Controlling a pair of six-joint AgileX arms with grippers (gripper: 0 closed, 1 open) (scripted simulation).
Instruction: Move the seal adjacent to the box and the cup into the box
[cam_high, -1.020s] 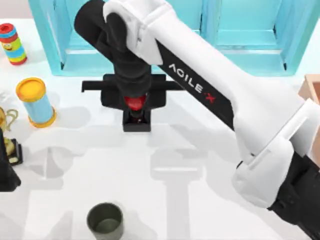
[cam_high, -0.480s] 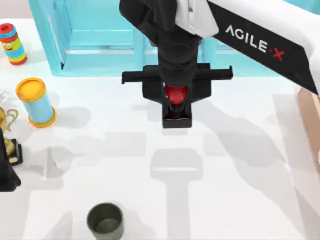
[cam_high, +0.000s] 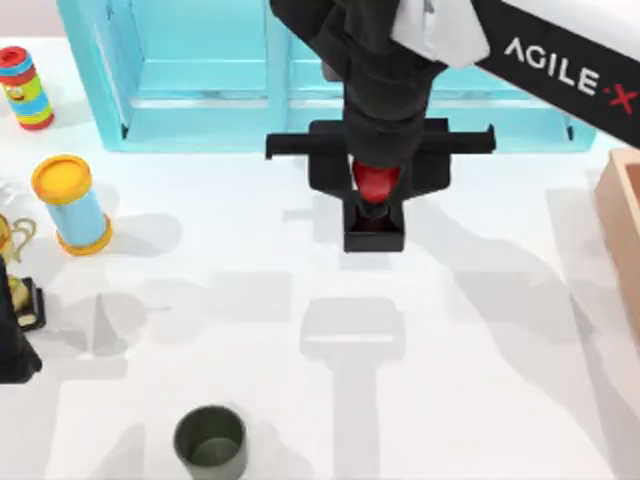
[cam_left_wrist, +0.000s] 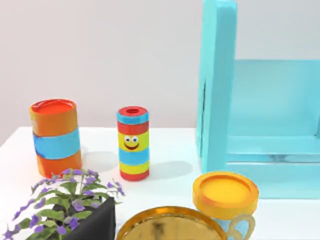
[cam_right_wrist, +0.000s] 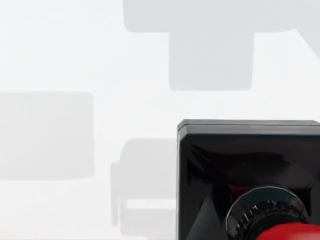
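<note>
Right gripper (cam_high: 377, 200) clamps seal (cam_high: 375, 215): glossy red knob, black square base.

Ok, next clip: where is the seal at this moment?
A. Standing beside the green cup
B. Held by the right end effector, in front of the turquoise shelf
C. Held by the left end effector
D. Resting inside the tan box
B: in the top view the right end effector grips the seal by its red knob, in front of the turquoise shelf, away from the box and the cup.
</note>
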